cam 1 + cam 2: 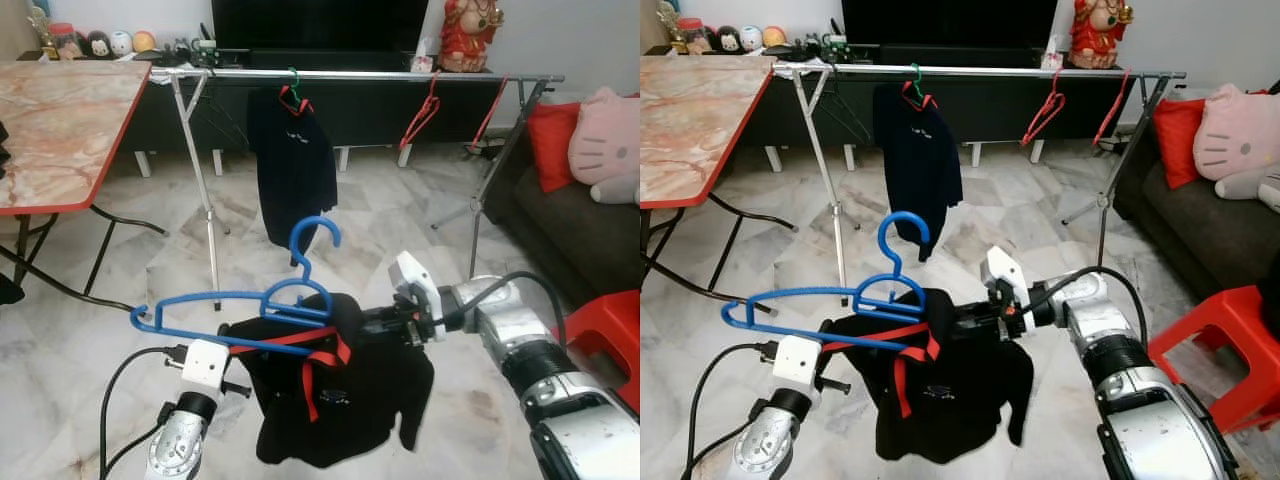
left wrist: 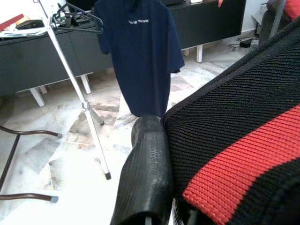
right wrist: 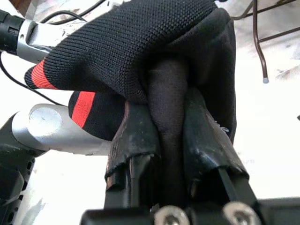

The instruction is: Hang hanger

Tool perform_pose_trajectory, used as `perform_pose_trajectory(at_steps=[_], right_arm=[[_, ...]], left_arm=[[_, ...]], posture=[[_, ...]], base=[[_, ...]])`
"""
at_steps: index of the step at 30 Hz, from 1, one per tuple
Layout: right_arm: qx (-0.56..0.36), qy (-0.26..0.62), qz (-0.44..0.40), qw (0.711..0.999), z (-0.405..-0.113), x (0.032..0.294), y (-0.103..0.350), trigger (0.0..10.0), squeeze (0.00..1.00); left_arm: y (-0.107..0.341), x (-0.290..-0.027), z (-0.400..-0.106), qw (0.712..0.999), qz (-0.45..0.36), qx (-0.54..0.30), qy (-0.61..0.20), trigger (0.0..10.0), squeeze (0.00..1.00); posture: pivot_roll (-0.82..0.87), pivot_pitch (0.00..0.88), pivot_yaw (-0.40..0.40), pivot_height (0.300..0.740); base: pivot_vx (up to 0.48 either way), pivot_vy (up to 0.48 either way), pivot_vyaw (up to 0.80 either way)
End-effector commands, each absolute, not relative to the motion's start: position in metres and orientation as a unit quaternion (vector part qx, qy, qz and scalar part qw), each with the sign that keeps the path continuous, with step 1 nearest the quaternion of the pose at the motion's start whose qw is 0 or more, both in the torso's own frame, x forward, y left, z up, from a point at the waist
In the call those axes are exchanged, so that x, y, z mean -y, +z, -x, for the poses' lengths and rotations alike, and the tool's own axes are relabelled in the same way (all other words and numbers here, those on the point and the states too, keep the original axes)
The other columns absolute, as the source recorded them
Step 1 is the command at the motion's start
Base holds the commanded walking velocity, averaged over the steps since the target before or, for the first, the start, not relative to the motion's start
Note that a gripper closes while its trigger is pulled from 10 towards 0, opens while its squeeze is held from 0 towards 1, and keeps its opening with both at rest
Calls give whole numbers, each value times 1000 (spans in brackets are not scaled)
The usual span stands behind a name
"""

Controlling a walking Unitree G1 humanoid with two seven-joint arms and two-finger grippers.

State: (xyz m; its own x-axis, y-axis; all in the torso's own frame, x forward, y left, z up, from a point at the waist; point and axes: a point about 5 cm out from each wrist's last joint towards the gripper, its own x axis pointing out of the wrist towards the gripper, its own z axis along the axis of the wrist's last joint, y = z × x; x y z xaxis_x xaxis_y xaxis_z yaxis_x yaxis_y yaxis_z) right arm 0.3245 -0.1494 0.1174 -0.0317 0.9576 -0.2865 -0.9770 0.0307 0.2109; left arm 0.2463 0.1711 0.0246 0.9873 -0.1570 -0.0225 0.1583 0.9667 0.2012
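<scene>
soft black shirt [image 1: 340, 400] hangs limp from both grippers, the stiff, light blue hanger [image 1: 240, 305] only partly in its collar, before the rail [image 1: 380, 75] in the head views; left gripper [image 2: 154, 187] pinches its collar in the left wrist view, right gripper [image 3: 173, 154] is clamped on fabric, so better to grasp the frame.

Both grippers, the left gripper [image 1: 830, 345] and right gripper [image 1: 965, 318], hold a black shirt with red trim [image 1: 940, 385] beside a blue hanger [image 1: 840, 290], before a clothes rail [image 1: 980, 71] bearing a navy T-shirt [image 1: 918, 165].

head stereo: forward-down, sharing clothes rack [image 1: 350, 75]; wrist cams: pressed close against black shirt [image 2: 243, 126]
</scene>
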Motion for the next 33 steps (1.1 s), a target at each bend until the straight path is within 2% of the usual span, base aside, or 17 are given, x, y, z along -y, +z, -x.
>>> perform_pose_trajectory(at_steps=[1, 3, 5, 9, 15, 17, 19, 20, 33], right_arm=[[-206, 656, 71, 723, -324, 194, 122, 0, 0], [-229, 656, 110, 710, -320, 199, 114, 0, 0], [-233, 658, 115, 707, -318, 200, 113, 0, 0], [-208, 649, 74, 728, -323, 202, 121, 0, 0], [-222, 659, 92, 712, -316, 215, 117, 0, 0], [-223, 652, 94, 719, -316, 218, 118, 0, 0], [-240, 612, 123, 744, -318, 228, 115, 0, 0], [-246, 605, 133, 746, -318, 230, 114, 0, 0], [-262, 600, 138, 743, -313, 238, 108, 0, 0]], left_arm=[[-1, -221, -225, 991, -76, -103, 35, 0, 0], [-2, -220, -224, 991, -76, -107, 24, 0, 0], [-2, -219, -224, 991, -76, -109, 20, 0, 0], [-3, -218, -223, 991, -66, -115, 10, 0, 0], [-5, -217, -221, 991, -50, -126, -3, 0, 0], [-5, -217, -221, 991, -48, -128, -5, 0, 0], [-6, -217, -219, 991, -35, -132, -5, 0, 0], [-6, -218, -219, 991, -35, -132, -5, 0, 0], [-4, -220, -219, 991, -27, -131, -2, 0, 0]], posture=[[-107, 0, -63, 740], [-107, 0, -63, 740], [-107, 0, -62, 740], [-107, 0, -59, 740], [-102, 0, -60, 740], [-102, 0, -60, 740], [-105, 0, -58, 740], [-105, 0, -58, 740], [-104, 0, -56, 740]], base=[[0, 0, 0], [0, 0, 0], [0, 0, 0], [0, 0, 0], [0, 0, 0], [0, 0, 0], [0, 0, 0], [0, 0, 0], [0, 0, 0]])
